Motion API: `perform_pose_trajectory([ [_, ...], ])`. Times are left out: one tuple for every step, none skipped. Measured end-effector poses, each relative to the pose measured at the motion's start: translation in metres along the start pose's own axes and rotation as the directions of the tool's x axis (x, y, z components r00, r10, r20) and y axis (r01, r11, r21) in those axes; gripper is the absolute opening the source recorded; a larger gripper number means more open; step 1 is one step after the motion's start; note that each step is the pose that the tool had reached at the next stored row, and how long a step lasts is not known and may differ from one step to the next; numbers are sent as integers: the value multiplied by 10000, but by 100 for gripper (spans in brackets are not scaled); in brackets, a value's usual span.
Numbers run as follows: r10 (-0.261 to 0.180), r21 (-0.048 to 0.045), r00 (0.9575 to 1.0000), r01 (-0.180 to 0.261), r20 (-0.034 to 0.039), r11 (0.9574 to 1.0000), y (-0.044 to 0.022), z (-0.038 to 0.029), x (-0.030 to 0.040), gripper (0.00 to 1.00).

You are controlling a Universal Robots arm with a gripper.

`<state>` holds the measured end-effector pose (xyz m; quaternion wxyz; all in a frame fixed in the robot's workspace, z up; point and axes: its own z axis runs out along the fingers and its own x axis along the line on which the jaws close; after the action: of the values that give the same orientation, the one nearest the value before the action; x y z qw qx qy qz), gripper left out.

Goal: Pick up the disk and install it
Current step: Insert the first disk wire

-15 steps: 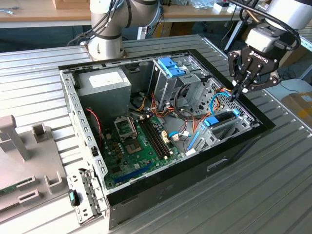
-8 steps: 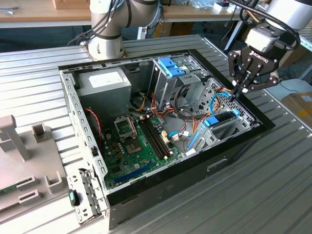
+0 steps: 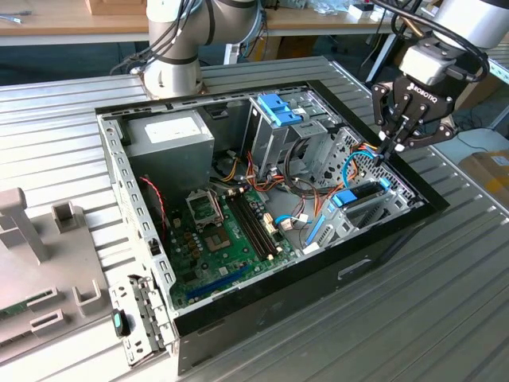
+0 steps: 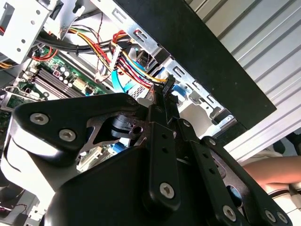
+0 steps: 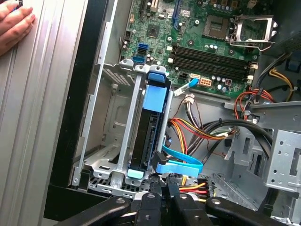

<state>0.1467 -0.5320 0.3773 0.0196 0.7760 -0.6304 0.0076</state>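
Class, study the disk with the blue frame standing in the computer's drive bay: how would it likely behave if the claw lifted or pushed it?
The disk is probably stiff: a flat slab in a blue frame. It likely feels heavy for its size. Standing on edge between the bay's metal rails, it should slide along them rather than tip. The blue cable beside it looks floppy and may snag.

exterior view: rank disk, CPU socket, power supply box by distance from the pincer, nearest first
1. disk, in its bay just below the pincer, at the case's right edge.
2. CPU socket, mid-board, further to the view's left.
3. power supply box, far left corner of the case.
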Motion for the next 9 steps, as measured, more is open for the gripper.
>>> perform_pose_trajectory([
  [-1, 0, 10000, 1, 1, 10000, 6, 5, -2, 17],
  [-1, 0, 10000, 1, 0, 10000, 34, 13, -8, 17],
  [1, 0, 10000, -1, 0, 10000, 59, 20, -13, 17],
  [2, 0, 10000, -2, -1, 10000, 97, 27, -21, 17],
  [2, 0, 10000, -2, -1, 10000, 129, 36, -28, 17],
  [38, 0, 10000, -38, 4, 10000, 157, 47, -34, 17],
  [233, -8, 9997, -233, 4, 9997, 158, 54, -36, 17],
  [370, -13, 9993, -370, 6, 9993, 159, 59, -36, 17],
  [460, -17, 9989, -460, 9, 9989, 159, 64, -36, 17],
])
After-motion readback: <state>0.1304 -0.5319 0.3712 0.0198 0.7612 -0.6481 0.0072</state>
